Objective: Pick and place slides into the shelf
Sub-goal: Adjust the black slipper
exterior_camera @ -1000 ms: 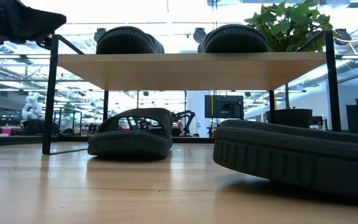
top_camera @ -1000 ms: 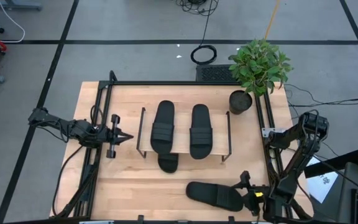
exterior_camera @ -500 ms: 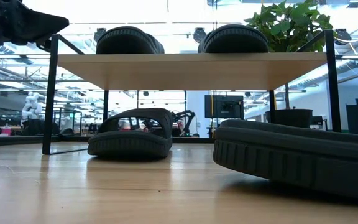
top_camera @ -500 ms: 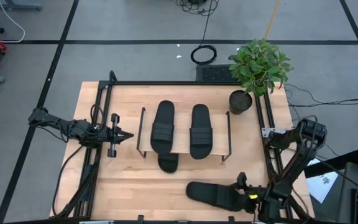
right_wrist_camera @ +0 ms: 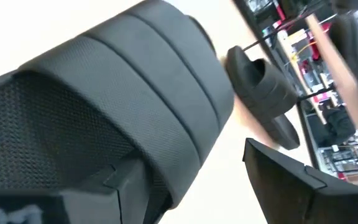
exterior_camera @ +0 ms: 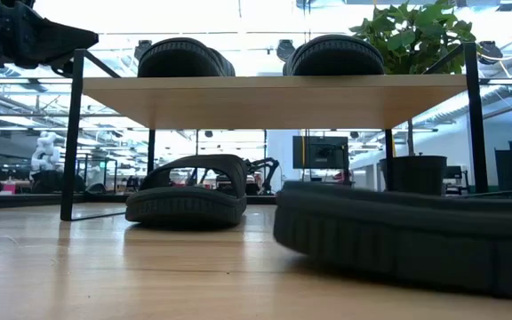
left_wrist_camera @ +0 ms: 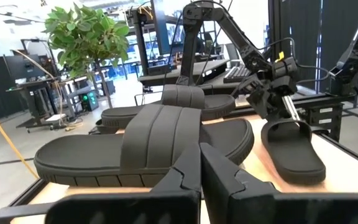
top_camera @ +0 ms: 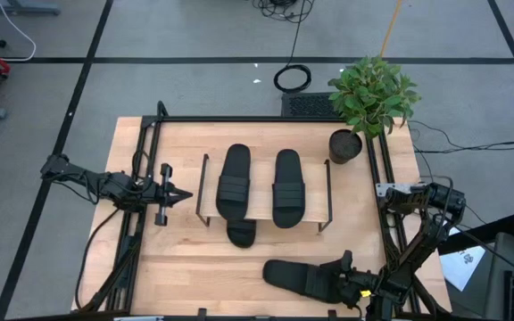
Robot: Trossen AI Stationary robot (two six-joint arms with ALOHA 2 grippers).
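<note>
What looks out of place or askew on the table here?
One slide lies crosswise near the table's front edge, off the shelf, with the right gripper at its strap. Two slides sit neatly on the shelf top; a fourth pokes out from underneath. The left gripper waits beside the shelf.

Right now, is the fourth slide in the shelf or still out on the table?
Out: the fourth slide lies on the table before the shelf, right gripper at it.

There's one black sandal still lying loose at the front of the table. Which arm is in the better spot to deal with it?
The right one. Its gripper is already at the loose slide near the table's front edge, fingers either side of its strap. The left gripper hangs shut beside the shelf, well away from that slide.
</note>
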